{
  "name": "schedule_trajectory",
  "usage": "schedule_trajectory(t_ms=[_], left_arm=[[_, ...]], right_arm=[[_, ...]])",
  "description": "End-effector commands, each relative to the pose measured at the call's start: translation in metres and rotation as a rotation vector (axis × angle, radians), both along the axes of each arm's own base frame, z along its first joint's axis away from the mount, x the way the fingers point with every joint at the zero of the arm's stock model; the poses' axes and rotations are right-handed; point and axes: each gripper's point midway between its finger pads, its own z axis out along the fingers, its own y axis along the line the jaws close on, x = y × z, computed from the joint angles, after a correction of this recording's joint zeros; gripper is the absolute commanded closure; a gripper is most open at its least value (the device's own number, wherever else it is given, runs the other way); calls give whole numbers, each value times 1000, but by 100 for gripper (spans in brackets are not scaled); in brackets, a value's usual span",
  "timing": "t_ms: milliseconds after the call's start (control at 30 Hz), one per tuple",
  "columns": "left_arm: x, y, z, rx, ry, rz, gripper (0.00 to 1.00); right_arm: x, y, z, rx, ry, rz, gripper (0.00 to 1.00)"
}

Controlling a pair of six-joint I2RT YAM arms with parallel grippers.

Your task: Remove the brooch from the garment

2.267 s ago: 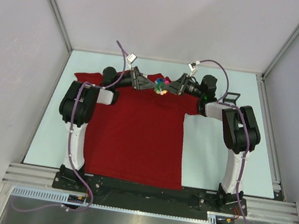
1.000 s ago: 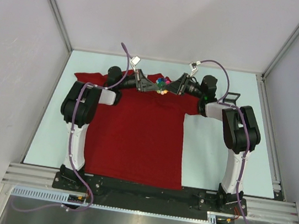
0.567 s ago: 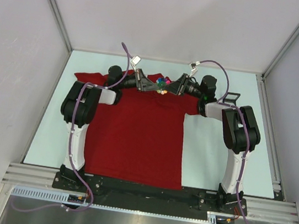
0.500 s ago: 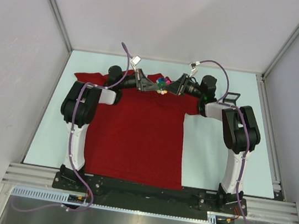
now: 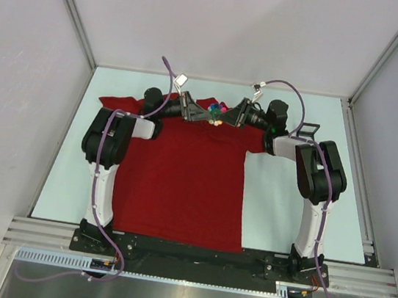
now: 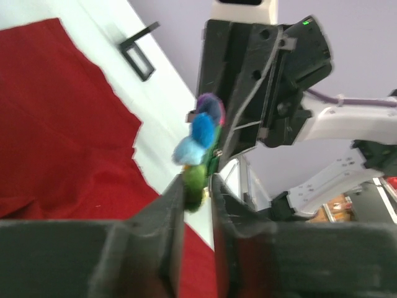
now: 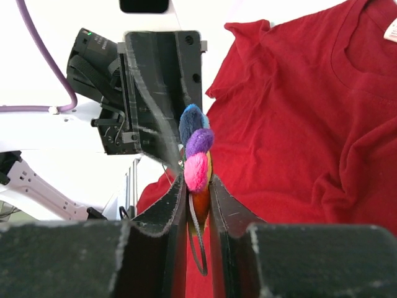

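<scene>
We found the brooch [image 6: 201, 133] between the facing left claw [image 6: 197, 184] and right claw [image 7: 197, 186], both pinching it narrowly at the garment [image 5: 179, 183] far edge

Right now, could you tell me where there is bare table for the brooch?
The widest bare table lies between the shirt and the right arm. A narrower strip runs outside the left arm. It is crowded at the shirt's far edge, where the left hand and right hand meet at the brooch.
</scene>
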Motion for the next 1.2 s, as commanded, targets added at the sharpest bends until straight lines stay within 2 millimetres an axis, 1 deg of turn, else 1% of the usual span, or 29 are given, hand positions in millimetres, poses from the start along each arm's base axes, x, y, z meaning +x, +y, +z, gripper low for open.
schedule_trajectory(t_ms=[0, 33, 67, 133, 200, 300, 433, 467, 500, 567, 767, 833, 1000, 1167], left_arm=[[-8, -3, 33, -47, -156, -56, 66], [-11, -2, 34, -51, -169, -64, 63], [-14, -1, 38, -60, -202, -75, 57], [-19, -1, 41, -62, -214, -94, 53], [-21, -2, 43, -62, -238, -97, 52], [-21, -4, 40, -54, -238, -99, 49], [-22, -9, 42, -42, -261, -88, 48], [-22, -10, 39, -29, -237, -85, 49], [-21, -10, 43, -17, -279, -74, 49], [-17, -10, 36, 14, -262, -42, 51], [-20, -12, 45, -20, -271, -54, 57], [-19, -13, 43, -24, -260, -58, 60], [-20, -12, 44, -27, -259, -58, 61], [-18, -12, 44, -28, -249, -48, 68]], right_arm=[[-4, 2, 16, 22, -25, 31, 100], [-5, 1, 18, 36, -41, 39, 100], [-6, -1, 21, 47, -37, 43, 100], [-7, -4, 24, 61, -40, 49, 100], [-8, -4, 24, 62, -39, 52, 100], [-9, -5, 28, 79, -43, 64, 100], [-10, -4, 28, 93, -31, 69, 100], [-10, -4, 28, 95, -29, 68, 100], [-10, -4, 28, 95, -29, 68, 100], [-10, -4, 28, 95, -30, 71, 100], [-9, -4, 26, 88, -30, 67, 100], [-9, -4, 26, 84, -32, 65, 100], [-9, -3, 25, 76, -31, 64, 100], [-9, -3, 25, 61, -45, 57, 100]])
